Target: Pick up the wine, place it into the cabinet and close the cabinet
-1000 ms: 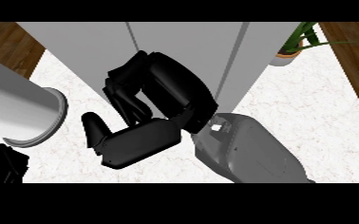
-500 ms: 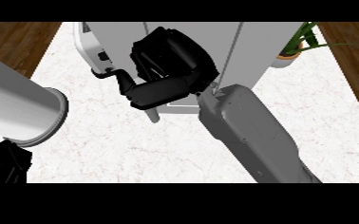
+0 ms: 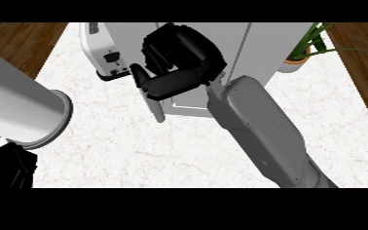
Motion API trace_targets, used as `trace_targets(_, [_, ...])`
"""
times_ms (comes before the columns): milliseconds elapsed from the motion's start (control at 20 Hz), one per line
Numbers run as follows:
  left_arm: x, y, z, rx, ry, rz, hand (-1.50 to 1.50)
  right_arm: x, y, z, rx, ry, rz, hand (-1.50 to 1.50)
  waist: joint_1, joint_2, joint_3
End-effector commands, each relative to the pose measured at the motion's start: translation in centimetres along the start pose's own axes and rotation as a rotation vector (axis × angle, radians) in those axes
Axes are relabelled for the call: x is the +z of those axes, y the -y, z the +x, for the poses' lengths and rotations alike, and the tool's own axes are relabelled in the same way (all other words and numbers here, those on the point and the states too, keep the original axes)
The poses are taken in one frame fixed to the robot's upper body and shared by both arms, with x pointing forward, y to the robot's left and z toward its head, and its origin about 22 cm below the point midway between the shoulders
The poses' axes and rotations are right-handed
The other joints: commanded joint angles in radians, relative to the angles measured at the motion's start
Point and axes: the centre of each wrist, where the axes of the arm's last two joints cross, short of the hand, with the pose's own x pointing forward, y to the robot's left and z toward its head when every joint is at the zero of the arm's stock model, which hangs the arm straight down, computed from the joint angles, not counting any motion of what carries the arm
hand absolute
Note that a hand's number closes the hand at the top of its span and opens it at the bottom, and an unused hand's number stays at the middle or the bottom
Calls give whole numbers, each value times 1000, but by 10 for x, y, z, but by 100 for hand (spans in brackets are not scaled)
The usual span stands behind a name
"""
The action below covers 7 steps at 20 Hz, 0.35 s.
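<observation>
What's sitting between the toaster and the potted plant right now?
In the head view, the white cabinet stands between the toaster and the potted plant, with the right hand in front of it.

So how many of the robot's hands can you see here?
2. The right hand is curled against the white cabinet at top centre; the left hand barely shows at the lower left edge, mostly cut off.

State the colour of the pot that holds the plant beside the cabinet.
The pot is pale cream with an orange-brown rim; the head view shows it, right of the cabinet.
</observation>
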Motion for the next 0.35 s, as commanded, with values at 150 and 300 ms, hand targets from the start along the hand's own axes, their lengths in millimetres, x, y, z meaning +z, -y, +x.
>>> trace_targets(150, [-5, -4, 2, 12, 8, -7, 150, 8, 59, -1, 33, -21, -207, 150, -4, 42, 10])
trace_targets(300, [-5, -10, 2, 15, -2, -3, 150, 10, 64, -1, 42, -40, -200, 150, -5, 42, 10])
